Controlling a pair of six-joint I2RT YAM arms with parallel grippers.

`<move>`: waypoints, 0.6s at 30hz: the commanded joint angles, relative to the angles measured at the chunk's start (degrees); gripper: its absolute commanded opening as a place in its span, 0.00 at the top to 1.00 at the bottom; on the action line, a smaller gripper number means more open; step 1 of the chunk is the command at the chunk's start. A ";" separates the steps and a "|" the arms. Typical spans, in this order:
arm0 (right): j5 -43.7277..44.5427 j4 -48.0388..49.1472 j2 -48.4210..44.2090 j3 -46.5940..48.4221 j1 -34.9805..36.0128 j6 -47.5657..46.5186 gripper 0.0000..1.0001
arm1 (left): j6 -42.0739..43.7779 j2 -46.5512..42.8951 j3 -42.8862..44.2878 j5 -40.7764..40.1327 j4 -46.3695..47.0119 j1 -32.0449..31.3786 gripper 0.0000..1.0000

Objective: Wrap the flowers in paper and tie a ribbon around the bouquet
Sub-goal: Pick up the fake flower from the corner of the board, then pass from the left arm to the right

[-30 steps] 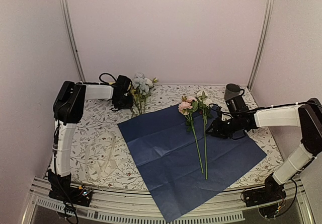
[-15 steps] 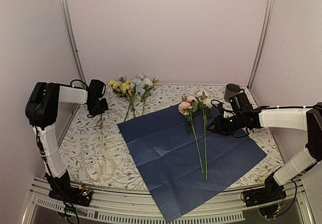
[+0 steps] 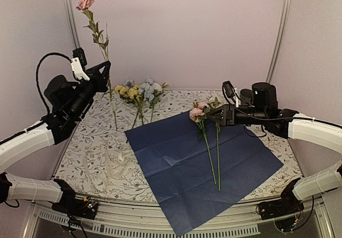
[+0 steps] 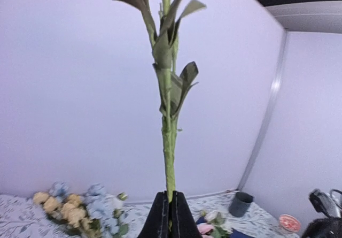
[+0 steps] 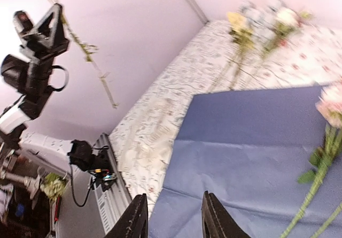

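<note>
The left gripper is lifted high in the air on the left side. Its two fingers are pressed tight on the green stem of one pink flower. The flower stands almost straight up, with its pink bloom at the very top and the end of its stem hanging down below the fingers, over the tablecloth. In the left wrist view the stem comes up from between the closed fingers, with green leaves higher up. The paper lies flat on the table with its dark blue side up, and one corner hangs over the near edge. Two flowers lie on the paper side by side, one pink and one white, with their blooms toward the back. The right gripper hangs in the air high above the paper. Its fingers are a little apart and nothing is between them. More flowers, yellow, pale blue and white, lie in a bunch at the back of the table. The ribbon lies in loose loops on the tablecloth, to the left of the paper.
</note>
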 commanded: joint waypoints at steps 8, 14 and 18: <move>-5.75 11.96 10.58 19.99 16.46 -9.17 0.55 | 5.84 -0.44 -2.27 13.03 23.80 -22.18 1.00; -6.11 14.39 15.57 25.22 21.18 -10.90 0.37 | -3.91 9.04 -0.22 19.08 31.91 -26.47 1.00; -6.82 14.54 16.63 25.85 22.08 -12.21 0.34 | -4.47 12.32 1.35 20.38 33.15 -27.91 1.00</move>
